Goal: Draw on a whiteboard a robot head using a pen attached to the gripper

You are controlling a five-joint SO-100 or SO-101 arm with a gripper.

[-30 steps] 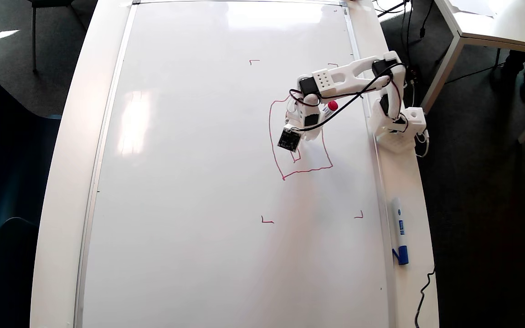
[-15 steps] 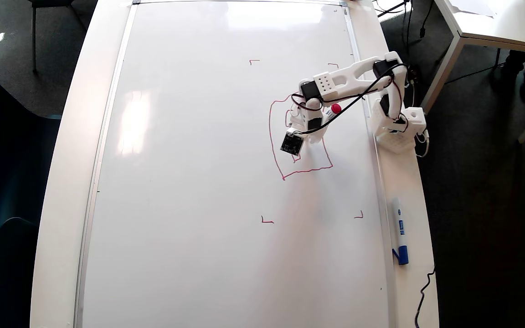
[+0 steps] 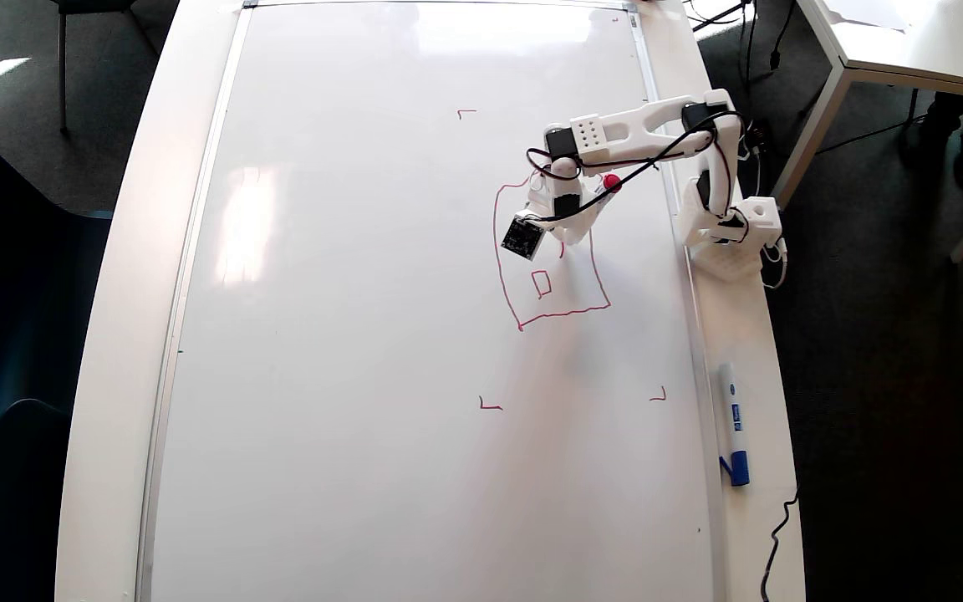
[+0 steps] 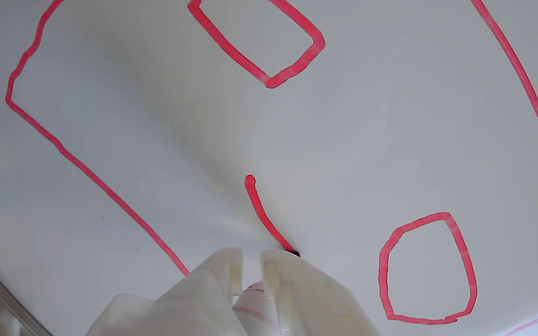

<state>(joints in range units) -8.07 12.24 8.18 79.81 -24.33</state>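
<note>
On the whiteboard (image 3: 364,334), overhead view, left to right: bare glossy field; the robot head (image 3: 523,309) outline in red, right of centre, enclosing one small box; the gripper (image 3: 561,238) poised over the outline's upper part; a blue-capped marker (image 3: 733,426) off the board's right edge.

Wrist view: a rectangle, a fresh short stroke, and a rounded shape; the jaws are clamped on the pen (image 4: 255,298), tip touching the board.

Risk: uneven pressure could skip or wobble the line; drift could cross a finished shape.

Containers: none seen.
</note>
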